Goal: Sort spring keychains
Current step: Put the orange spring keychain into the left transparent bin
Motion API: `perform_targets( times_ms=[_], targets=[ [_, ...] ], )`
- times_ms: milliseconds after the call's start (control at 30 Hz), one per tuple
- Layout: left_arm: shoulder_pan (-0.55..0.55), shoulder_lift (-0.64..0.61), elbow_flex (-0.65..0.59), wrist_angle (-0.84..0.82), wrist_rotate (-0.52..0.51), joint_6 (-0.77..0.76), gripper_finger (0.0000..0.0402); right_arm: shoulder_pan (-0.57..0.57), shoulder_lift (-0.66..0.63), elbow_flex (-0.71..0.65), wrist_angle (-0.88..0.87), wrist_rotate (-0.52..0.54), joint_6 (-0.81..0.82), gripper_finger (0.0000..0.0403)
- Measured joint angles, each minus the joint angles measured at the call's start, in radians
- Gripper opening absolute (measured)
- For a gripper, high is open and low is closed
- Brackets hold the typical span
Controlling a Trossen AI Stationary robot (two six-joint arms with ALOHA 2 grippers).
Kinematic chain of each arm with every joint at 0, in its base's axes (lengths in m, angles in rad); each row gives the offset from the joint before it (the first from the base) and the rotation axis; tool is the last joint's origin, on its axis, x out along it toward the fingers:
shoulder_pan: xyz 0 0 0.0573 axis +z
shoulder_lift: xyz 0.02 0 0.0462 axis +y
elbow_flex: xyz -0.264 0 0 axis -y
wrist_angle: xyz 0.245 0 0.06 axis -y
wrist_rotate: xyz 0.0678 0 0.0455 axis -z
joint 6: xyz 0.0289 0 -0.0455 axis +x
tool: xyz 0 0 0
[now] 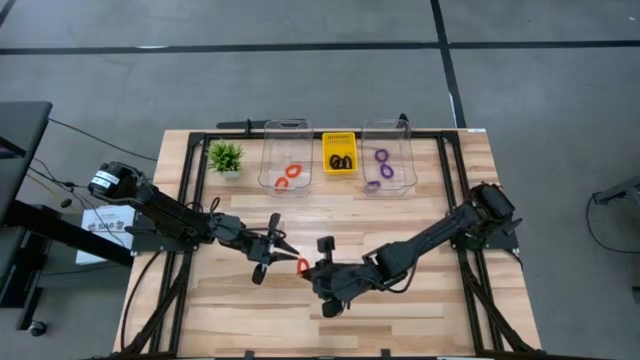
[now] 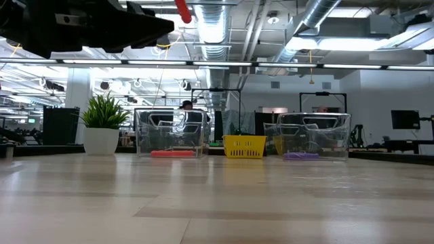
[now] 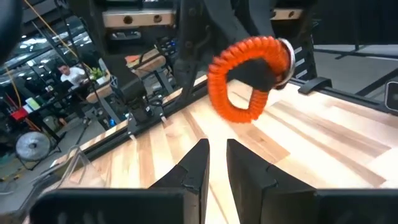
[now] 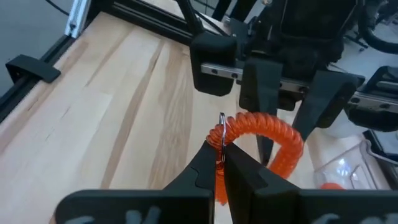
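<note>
My right tool (image 4: 219, 163) is nearest: its fingers are pressed together on the red keychain (image 4: 261, 138), pinching the coil beside its metal ring. The left wrist view shows the same loop hanging above the tabletop (image 3: 323, 140), gripped from the far side. My left tool (image 3: 214, 163) faces it just short of the coil; its fingers stand close together with a narrow gap and nothing between them.

From above, both tools meet near the tabletop's middle, the keychain between them. The low view catches only dark arm parts at its top edge and a scrap of red; the grip itself does not show there.

Farther back, the overhead view best shows the contents: two red keychains (image 1: 288, 174) in the left clear bin (image 1: 286, 128), black keychains (image 1: 340, 161) in the yellow basket (image 1: 339, 140), two purple keychains (image 1: 380, 168) in the right clear bin (image 1: 386, 126). A small plant (image 1: 225, 156) stands left of the bins.
</note>
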Motion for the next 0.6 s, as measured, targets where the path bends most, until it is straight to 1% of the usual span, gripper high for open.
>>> perform_targets(
  times_ms=[133,300,467,600],
  targets=[
    [0.003,0.0,0.0,0.001,0.011,-0.002,0.0053,-0.002,0.0,0.0,0.0,0.012,-0.001,0.0006],
    [0.0,0.0,0.0,0.008,0.116,-0.01,0.0053,-0.011,0.0,0.0,-0.006,0.042,0.003,0.0006],
    [-0.003,0.0,0.0,0.012,0.121,-0.01,0.0053,-0.011,0.0,0.0,-0.033,0.092,0.017,0.0006],
    [-0.003,0.0,0.0,0.038,0.12,-0.015,0.0053,-0.02,0.0,0.0,-0.037,0.088,0.026,0.0006]
  ],
)
